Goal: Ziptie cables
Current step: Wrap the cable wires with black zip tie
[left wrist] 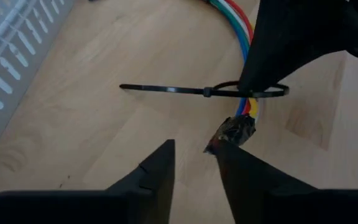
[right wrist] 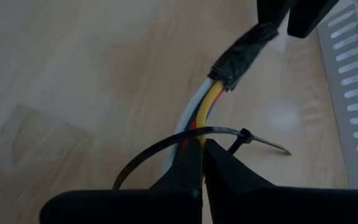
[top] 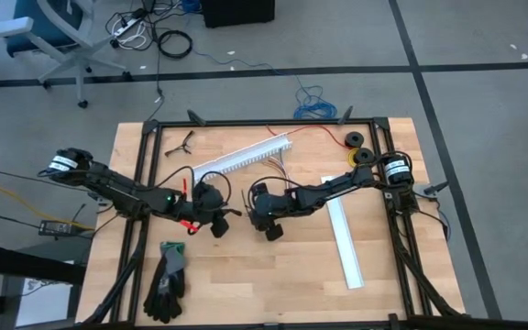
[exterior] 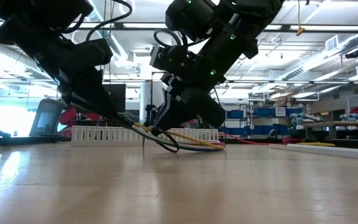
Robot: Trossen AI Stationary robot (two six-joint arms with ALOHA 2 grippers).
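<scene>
From above, two dark arms meet at the middle of a wooden table (top: 246, 275). The left gripper (top: 216, 218) and right gripper (top: 262, 220) face each other just in front of a white slotted channel (top: 241, 158). A pair of gloves (top: 167, 280) lies nearer the front edge.

At table height, the cables (exterior: 185, 144), in front of the channel, curve out along the wood from under both grippers.

The left wrist view shows the left fingers spread apart, holding nothing, beside the bundle's taped end (left wrist: 236, 129). A black zip tie (left wrist: 229, 91) loops loosely around the wires.

The right wrist view shows the right fingers clamped on the zip tie's loop. The loop looks slack; a pull on its tail could drag it off the taped end.
</scene>
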